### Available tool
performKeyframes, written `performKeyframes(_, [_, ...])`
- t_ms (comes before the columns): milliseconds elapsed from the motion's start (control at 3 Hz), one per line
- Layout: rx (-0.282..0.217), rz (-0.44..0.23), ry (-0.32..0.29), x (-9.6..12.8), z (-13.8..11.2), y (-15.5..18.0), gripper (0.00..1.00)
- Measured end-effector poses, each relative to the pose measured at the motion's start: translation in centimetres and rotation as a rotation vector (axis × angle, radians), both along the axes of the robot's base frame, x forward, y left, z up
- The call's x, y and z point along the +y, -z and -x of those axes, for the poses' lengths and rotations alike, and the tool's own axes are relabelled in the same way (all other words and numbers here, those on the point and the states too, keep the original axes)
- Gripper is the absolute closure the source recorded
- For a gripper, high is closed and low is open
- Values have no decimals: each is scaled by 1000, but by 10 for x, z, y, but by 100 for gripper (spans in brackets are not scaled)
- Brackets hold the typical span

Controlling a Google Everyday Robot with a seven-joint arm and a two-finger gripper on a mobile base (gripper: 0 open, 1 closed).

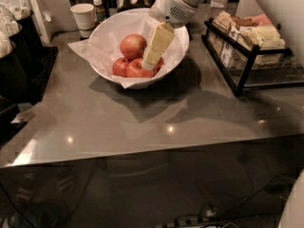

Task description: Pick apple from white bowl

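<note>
Camera view: pincer (151, 61) tip-down inside the white bowl (159, 79), over its right half, slanting from upper right to lower left.
Pincer state: cannot tell how far open from this angle; no sign of anything held.
Apple: apple (133, 46) just left of the pincer and a little farther back, high on the pile, apart from the tip by a narrow gap.
Key relation: target off to the left of the tip, not under it; probably a short shift left and back needed before closing.
Nearest the tip: smaller red apples (137, 69), touching it or nearly so; some risk of closing on the wrong fruit.
Axis: round fruit, no long axis; stem end not made out.
Hidden: right-hand part of the pile behind the pincer; contact between tip and fruit not decidable.
Cut off: arm above the wrist housing (175, 6), at the top edge.
Beyond: paper cup (84, 15) well left and back of the pincer; snack rack (247, 46) to its right on the surface (142, 122).
</note>
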State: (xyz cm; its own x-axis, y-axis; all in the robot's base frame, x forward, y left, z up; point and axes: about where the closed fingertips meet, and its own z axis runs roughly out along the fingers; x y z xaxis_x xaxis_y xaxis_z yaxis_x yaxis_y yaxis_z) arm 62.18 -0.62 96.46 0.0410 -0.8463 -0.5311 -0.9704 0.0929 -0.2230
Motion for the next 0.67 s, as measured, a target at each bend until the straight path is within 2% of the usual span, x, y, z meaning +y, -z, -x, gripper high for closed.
performKeyframes(333, [1, -1, -1, 1, -1, 1, 0])
performKeyframes(667, [1, -1, -1, 1, -1, 1, 19])
